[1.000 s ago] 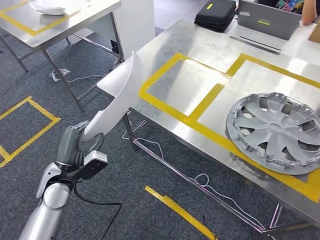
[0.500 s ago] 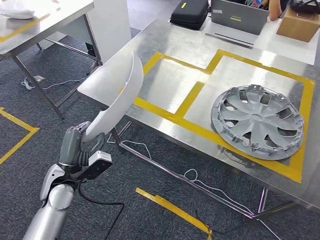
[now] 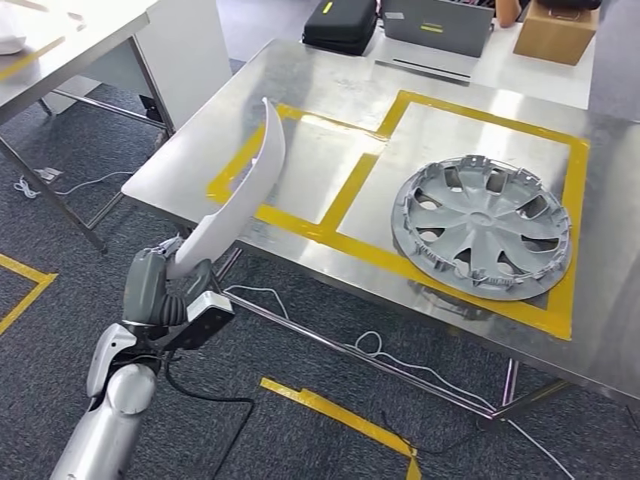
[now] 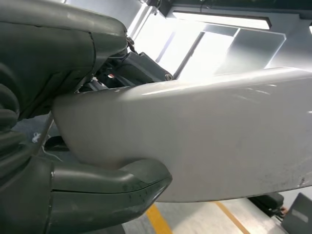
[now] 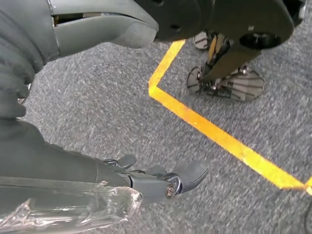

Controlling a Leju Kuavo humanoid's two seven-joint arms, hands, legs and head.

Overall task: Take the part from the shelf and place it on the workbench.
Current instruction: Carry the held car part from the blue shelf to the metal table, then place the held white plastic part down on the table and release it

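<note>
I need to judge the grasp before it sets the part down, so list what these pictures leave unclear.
- Head view: the left hand grips the curved white plastic part; the part covers the fingertips.
- Left wrist view: the part's far end is cut off by the picture edge.
- Head view: part of the grey hubcap's underside is hidden against the steel workbench.

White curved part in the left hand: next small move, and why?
Probably carry it forward over the empty yellow-taped square. The left hand grips the white curved plastic part by its lower end, off the steel workbench, and the grey hubcap fills the other square.
</note>
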